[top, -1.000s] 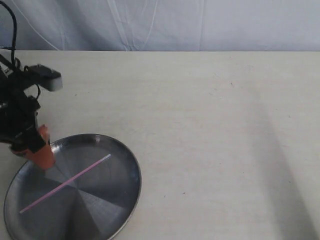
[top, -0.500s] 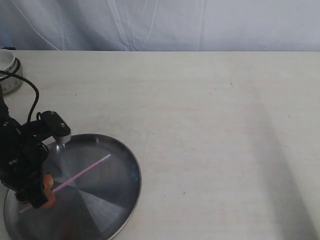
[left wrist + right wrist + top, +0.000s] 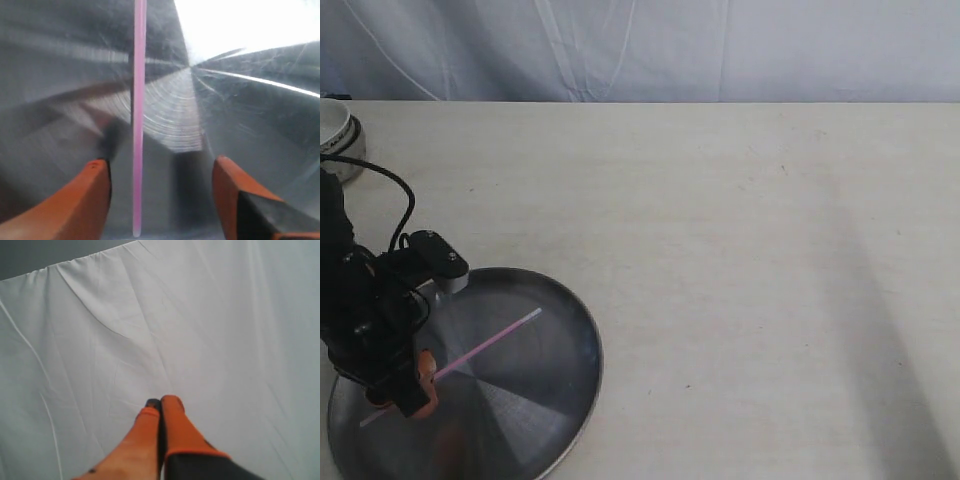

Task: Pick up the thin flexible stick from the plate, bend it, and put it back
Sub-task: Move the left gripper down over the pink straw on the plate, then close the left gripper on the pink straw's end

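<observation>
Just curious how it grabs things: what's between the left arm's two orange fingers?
The thin flexible stick, lying on the plate, runs between the open fingers of the left gripper, nearer one of them. The left wrist view shows this.

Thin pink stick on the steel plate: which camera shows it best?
The left wrist view: the thin pink stick runs large between the tips of the open orange claw. The exterior view shows it small, partly behind the arm. The right wrist view misses it.
</observation>
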Action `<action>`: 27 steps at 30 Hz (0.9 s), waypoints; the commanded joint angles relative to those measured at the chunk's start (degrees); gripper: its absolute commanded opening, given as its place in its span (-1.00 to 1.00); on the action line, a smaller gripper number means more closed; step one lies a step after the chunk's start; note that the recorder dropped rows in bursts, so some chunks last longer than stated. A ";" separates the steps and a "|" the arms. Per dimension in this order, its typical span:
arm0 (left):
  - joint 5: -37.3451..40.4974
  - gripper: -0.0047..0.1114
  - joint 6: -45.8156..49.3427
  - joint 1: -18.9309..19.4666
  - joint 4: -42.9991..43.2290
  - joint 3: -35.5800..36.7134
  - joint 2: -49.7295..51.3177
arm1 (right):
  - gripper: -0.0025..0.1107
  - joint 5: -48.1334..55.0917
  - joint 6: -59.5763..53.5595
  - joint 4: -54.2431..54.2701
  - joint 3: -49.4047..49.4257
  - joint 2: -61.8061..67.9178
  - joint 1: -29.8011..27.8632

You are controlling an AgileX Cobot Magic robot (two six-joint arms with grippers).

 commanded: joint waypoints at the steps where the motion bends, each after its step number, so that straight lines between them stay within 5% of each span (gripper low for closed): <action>1: -0.58 0.07 -0.54 -0.16 1.21 0.28 1.68 | -0.97 0.35 0.25 -0.18 0.25 -0.27 -0.18; 27: -2.37 0.07 -4.09 -0.16 5.76 1.29 1.68 | -0.97 0.35 0.25 -0.30 0.25 -0.27 -0.18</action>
